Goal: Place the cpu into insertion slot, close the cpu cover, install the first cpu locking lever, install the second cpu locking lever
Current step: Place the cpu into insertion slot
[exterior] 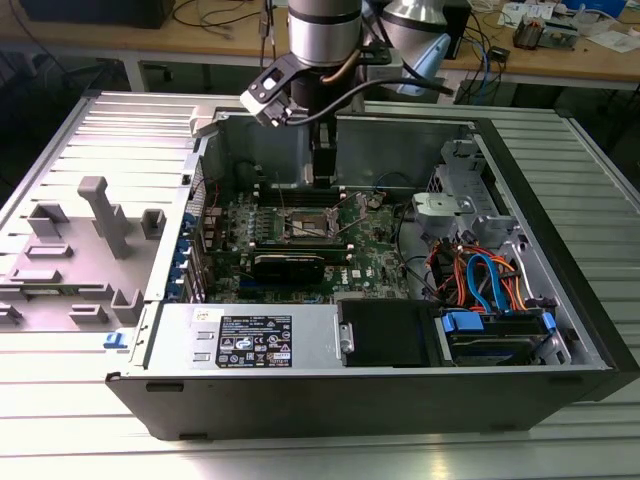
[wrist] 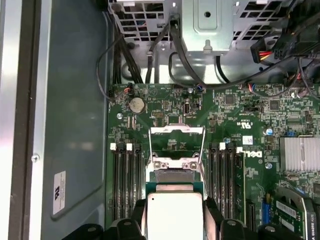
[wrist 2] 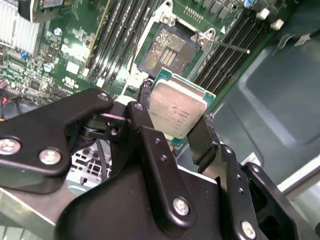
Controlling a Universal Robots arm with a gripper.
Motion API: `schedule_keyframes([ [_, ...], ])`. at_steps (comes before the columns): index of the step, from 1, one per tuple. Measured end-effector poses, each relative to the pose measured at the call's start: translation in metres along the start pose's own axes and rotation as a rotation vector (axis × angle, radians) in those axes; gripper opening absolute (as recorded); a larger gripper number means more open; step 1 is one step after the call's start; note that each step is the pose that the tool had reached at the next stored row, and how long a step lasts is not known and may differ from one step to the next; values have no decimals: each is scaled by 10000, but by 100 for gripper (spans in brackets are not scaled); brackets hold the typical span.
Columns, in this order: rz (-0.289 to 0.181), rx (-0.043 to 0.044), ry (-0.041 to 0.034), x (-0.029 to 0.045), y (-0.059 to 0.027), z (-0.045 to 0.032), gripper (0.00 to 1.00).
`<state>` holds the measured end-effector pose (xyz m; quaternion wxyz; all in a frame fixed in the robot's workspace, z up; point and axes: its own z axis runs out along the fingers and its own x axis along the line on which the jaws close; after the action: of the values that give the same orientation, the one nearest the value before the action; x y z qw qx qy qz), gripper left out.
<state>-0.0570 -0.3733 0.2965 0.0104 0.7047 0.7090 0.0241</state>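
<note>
Hanging vertically, the tool (wrist 2: pixel 173 125) pinches the cpu (wrist 2: pixel 176 107) near the insertion slot (wrist 2: pixel 167 50).

electronics lab or workshop: open computer case (exterior: pixel 330 400) on ribbed metal table (exterior: pixel 60 440), robot arm (exterior: pixel 322 30) above, wooden workbench (exterior: pixel 590 58) behind strewn with cables (exterior: pixel 478 45).

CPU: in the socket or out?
Out. The flat silver-topped square cpu is clamped in the black gripper above the green motherboard; the dark square insertion slot lies empty.
</note>
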Motion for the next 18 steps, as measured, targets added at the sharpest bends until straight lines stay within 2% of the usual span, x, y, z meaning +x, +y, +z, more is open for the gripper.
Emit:
schedule_keyframes([
  [8, 22, 0, -9, -12, -75, 187, 54],
  [18, 21, 3, -13, -16, -99, 399, 54],
])
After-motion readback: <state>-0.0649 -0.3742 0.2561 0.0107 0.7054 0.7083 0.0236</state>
